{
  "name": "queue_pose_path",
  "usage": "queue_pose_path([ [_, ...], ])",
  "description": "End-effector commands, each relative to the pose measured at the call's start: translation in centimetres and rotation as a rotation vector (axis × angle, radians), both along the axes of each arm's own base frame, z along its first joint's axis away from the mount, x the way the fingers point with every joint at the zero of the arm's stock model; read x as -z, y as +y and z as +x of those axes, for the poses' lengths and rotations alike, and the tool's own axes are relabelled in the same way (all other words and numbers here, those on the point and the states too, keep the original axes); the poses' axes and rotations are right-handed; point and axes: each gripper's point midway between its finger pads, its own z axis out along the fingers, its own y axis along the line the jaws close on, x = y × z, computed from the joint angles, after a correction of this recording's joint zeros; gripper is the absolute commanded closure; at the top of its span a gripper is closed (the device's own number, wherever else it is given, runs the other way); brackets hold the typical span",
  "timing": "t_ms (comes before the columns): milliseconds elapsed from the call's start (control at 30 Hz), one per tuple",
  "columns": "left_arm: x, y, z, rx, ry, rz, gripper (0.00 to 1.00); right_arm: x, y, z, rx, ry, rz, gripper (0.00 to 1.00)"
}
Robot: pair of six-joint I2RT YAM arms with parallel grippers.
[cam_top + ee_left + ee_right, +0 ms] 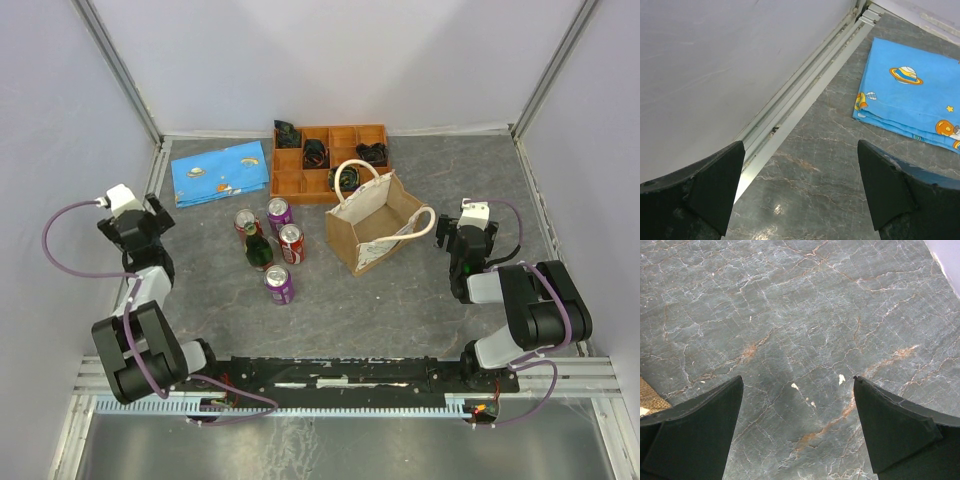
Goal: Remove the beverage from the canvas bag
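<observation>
The tan canvas bag stands open at the table's middle right, its cream rope handles up. I see no beverage inside it; its interior is partly hidden. A corner of the bag shows at the left edge of the right wrist view. Several soda cans and a green bottle stand on the table left of the bag. My left gripper is open and empty over bare table near the left wall. My right gripper is open and empty, just right of the bag.
An orange compartment tray holding dark items sits behind the bag. A folded blue cloth with planets lies at the back left. A metal rail runs along the left wall; walls close in the table.
</observation>
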Motion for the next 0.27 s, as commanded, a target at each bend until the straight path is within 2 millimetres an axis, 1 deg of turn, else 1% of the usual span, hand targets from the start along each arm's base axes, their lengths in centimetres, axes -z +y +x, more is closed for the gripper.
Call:
queue_pose_path([
  [0, -1.69, -0.05, 0.83, 0.016, -0.081, 0.013, 0.01, -1.98, 0.13, 1.22, 0.000, -0.069, 0.012, 0.01],
  [233, -1.87, -0.11, 1.21, 0.029, -0.078, 0.009, 0.01, -2.01, 0.09, 1.22, 0.000, -0.073, 0.011, 0.01],
])
